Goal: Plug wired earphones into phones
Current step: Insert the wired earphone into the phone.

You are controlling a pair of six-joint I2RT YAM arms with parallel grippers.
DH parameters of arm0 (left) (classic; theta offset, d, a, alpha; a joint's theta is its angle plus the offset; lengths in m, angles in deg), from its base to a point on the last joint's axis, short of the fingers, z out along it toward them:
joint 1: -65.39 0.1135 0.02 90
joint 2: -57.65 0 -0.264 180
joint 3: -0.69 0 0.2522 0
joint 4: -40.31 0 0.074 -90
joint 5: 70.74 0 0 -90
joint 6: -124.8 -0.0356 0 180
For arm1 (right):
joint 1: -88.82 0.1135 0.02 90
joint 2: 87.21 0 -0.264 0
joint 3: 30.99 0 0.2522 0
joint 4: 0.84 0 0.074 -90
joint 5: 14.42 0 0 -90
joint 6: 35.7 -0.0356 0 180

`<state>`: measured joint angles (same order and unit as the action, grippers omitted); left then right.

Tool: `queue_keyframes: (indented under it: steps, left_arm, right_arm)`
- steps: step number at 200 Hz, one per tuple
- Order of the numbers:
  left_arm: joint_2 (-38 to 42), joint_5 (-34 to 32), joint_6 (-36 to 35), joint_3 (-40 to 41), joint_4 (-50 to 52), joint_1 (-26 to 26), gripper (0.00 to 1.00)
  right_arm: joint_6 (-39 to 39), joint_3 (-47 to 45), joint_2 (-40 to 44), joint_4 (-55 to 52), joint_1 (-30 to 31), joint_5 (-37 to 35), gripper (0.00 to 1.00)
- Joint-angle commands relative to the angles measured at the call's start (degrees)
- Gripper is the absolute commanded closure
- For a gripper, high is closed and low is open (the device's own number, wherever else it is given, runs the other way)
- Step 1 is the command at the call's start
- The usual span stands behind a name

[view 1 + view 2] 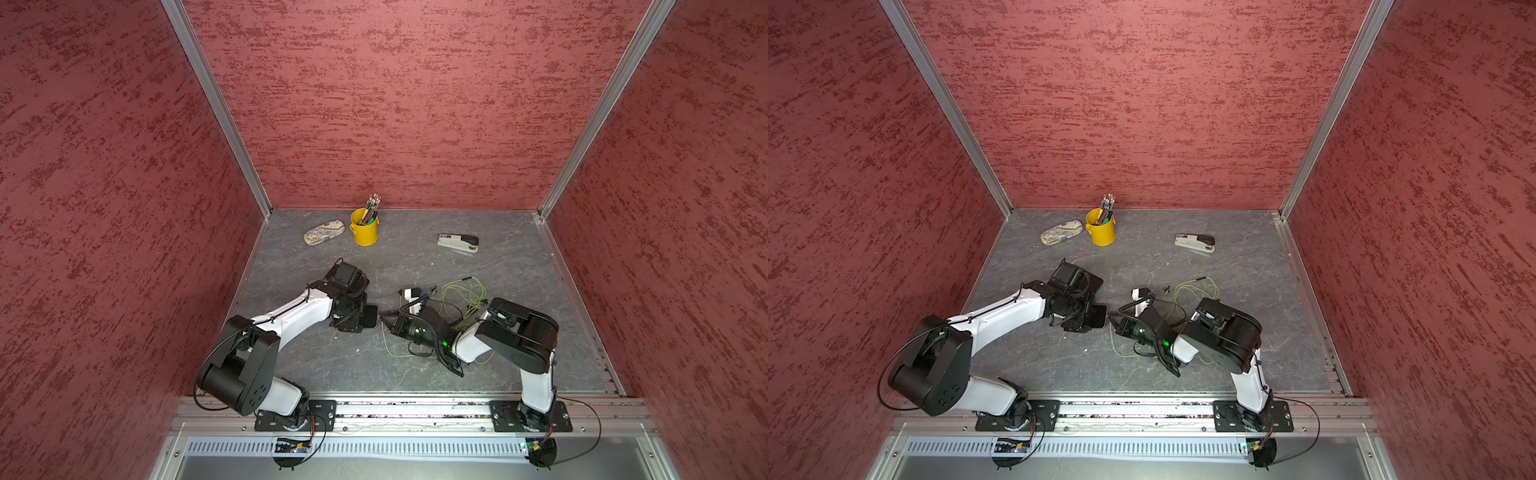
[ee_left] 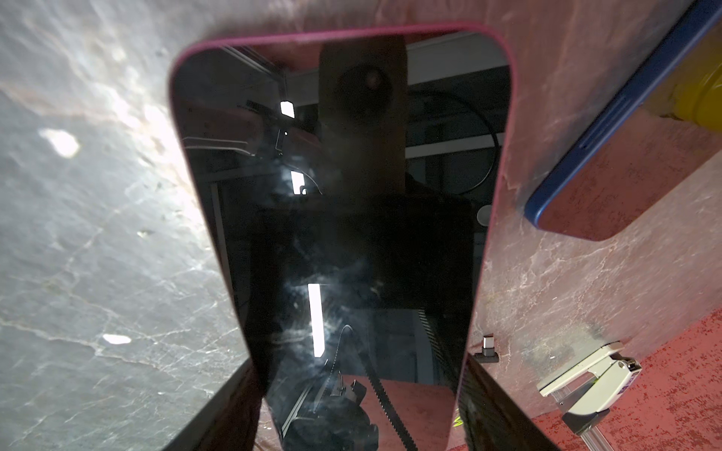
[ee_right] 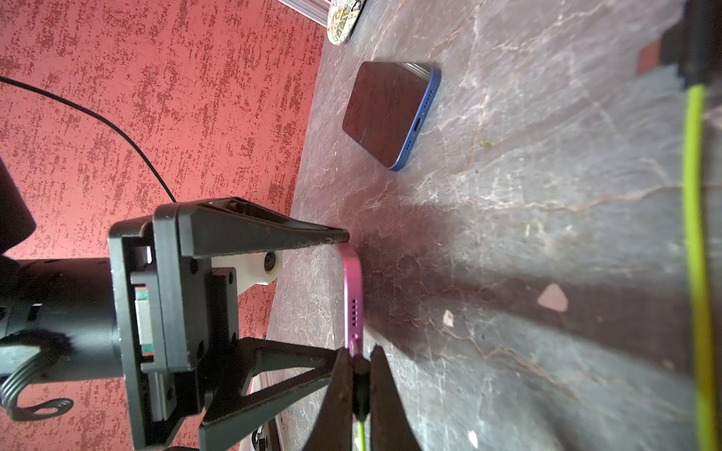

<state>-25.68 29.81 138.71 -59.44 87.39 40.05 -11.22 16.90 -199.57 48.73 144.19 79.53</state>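
A pink-edged phone (image 2: 351, 218) is held up off the grey table, and my left gripper (image 2: 359, 367) is shut on it across its width, one finger on each long side. In both top views that phone (image 1: 369, 318) pokes out from under the left gripper (image 1: 353, 321). My right gripper (image 3: 361, 375) is shut on a small black plug (image 3: 361, 384) of the lime-green wired earphones (image 1: 461, 296). The plug's tip meets the phone's bottom edge (image 3: 354, 312). A blue-edged phone (image 3: 386, 113) lies flat further back. Another black angled plug (image 2: 486, 347) rests on the table beside the pink-edged phone.
At the back stand a yellow cup of pens (image 1: 364, 230), a patterned pouch (image 1: 324, 231) and a grey-and-black stapler (image 1: 458, 243). Loose green cable loops (image 1: 1192, 291) trail behind the right arm. Red walls close in three sides.
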Motion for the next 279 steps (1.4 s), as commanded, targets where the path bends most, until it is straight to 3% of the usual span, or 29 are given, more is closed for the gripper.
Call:
queue_keyframes:
  steps: [1, 183, 217, 240, 279]
  left_arm:
    - [1.58, 3.97, 0.67, -0.11, -3.36, -0.57, 0.38]
    - [1.12, 8.87, -4.65, -1.35, -4.13, -1.08, 0.39]
    - [1.68, 11.31, -2.03, 0.00, -7.95, -2.09, 0.40]
    - [1.55, 13.93, -1.13, -0.39, -9.98, -2.08, 0.41]
    - [2.99, 12.05, -1.18, -0.86, -7.44, -1.80, 0.41]
  right_arm:
    - [0.48, 1.72, -1.11, 0.22, 0.35, 2.04, 1.00]
    - [3.00, 3.46, -0.17, -1.62, 0.25, 3.80, 1.00]
    - [3.67, 5.36, -0.05, -3.33, 0.35, 3.96, 1.00]
    - [3.42, 3.97, 0.29, 1.05, 0.35, 3.86, 1.00]
    - [3.61, 2.29, 1.58, 2.66, 0.35, 3.44, 0.94]
